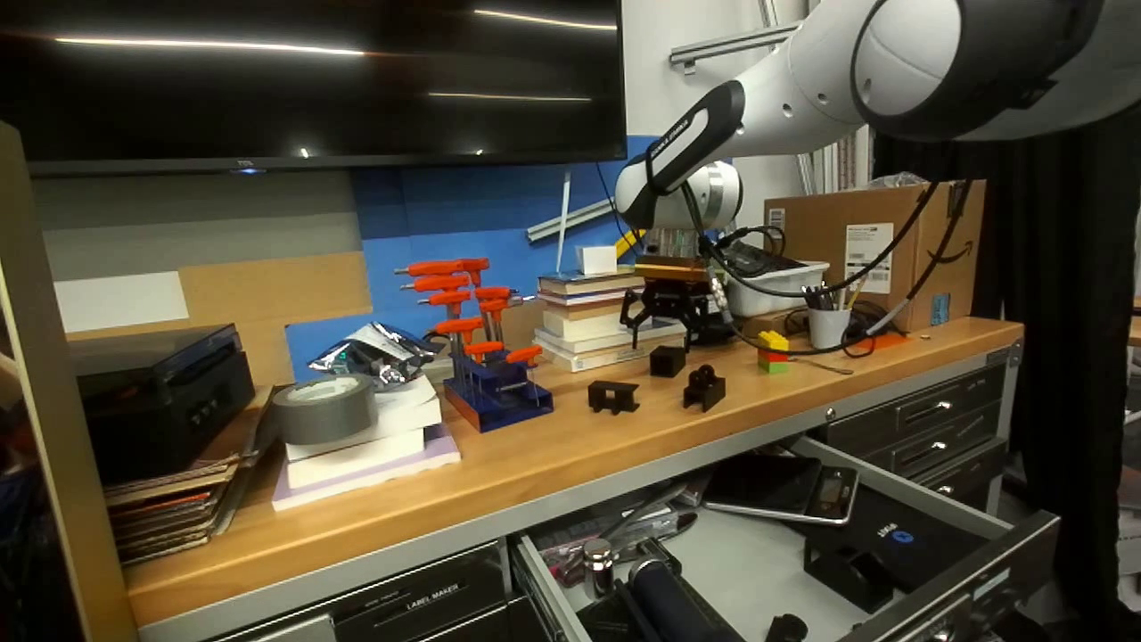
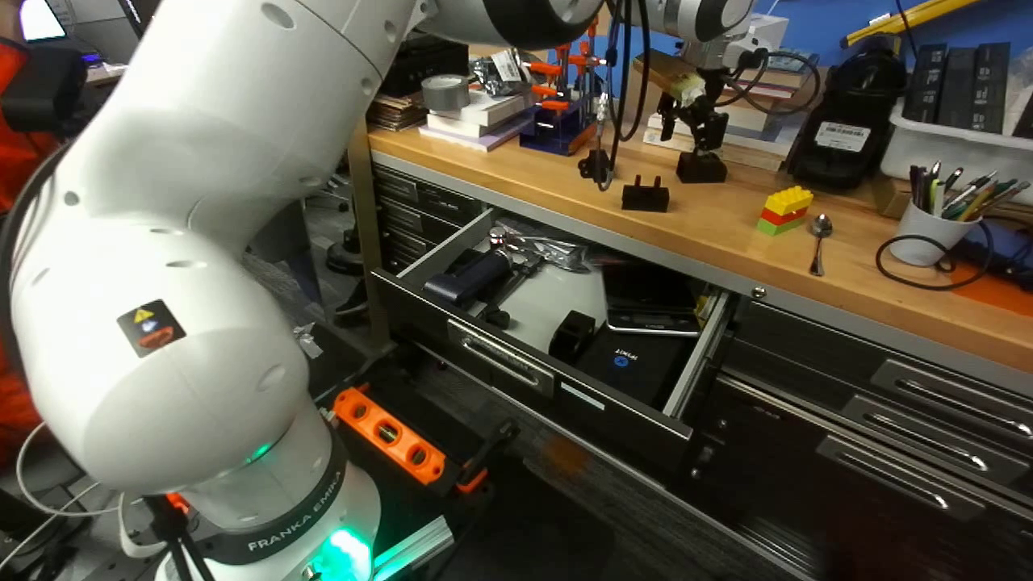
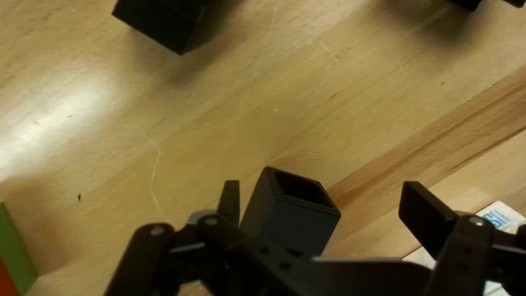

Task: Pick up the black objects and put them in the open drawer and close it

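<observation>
Released and spread wide, the claw (image 3: 320,197) hangs low over the worktop (image 2: 726,230). A hollow black block (image 3: 294,226) rests there; in the wrist view it shows between the fingers (image 3: 416,203), squarish mouth up, closer to one finger than to the other (whether that nearer one touches it, I cannot tell). Near it, in both exterior views, two more task pieces sit on the worktop, apart from each other: a black lugged piece (image 2: 646,198) and a black notched bracket (image 1: 613,397).

Just behind the claw rises a stack of books (image 1: 575,323). To one side stand toy bricks (image 2: 784,211), yellow over red over green, with a spoon (image 2: 817,242) beside them, then a white cup (image 2: 924,222) of pens (image 2: 952,194).

Lower down, the drawer (image 2: 565,290) is pulled out below the worktop's front edge. It holds a black cut-out block (image 2: 572,335) beside a flat black case (image 2: 654,367), plus a silver-edged device (image 2: 650,282) and a dark thick-handled tool (image 2: 472,277).

Farther along the worktop, a blue stand (image 1: 486,401) carries orange-handled tools (image 1: 459,328), and a roll of grey tape (image 1: 325,410) lies on white books (image 1: 374,441). Beyond are a cardboard box (image 1: 820,245) and a wide dark screen (image 1: 312,89).
</observation>
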You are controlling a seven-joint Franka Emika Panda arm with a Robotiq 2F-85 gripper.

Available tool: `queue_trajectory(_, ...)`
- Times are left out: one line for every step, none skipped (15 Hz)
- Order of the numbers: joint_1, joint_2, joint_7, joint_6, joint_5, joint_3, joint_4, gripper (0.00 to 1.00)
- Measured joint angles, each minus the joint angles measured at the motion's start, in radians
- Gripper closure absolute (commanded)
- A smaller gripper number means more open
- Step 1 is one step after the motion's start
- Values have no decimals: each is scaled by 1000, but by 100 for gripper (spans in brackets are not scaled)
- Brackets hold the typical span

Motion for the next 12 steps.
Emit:
queue_trajectory(0,14,20,-9,0,-4,21,0)
queue_trajectory(0,26,40,-13,0,-10,39,0)
queue_trajectory(0,37,58,-14,0,-17,53,0)
queue_trajectory(0,48,74,-17,0,-24,66,0)
queue_trajectory(0,57,88,-17,0,-31,75,0)
queue_trajectory(0,66,100,-17,0,-36,84,0)
queue_trajectory(-1,74,111,-17,0,-40,91,0)
queue_trajectory(-2,82,120,-17,0,-42,97,0)
queue_trajectory(-3,90,129,-17,0,-43,104,0)
queue_trajectory(-4,98,137,-17,0,-43,111,0)
queue_trajectory(-4,105,145,-17,0,-43,118,0)
queue_trajectory(-4,113,151,-17,0,-43,125,0)
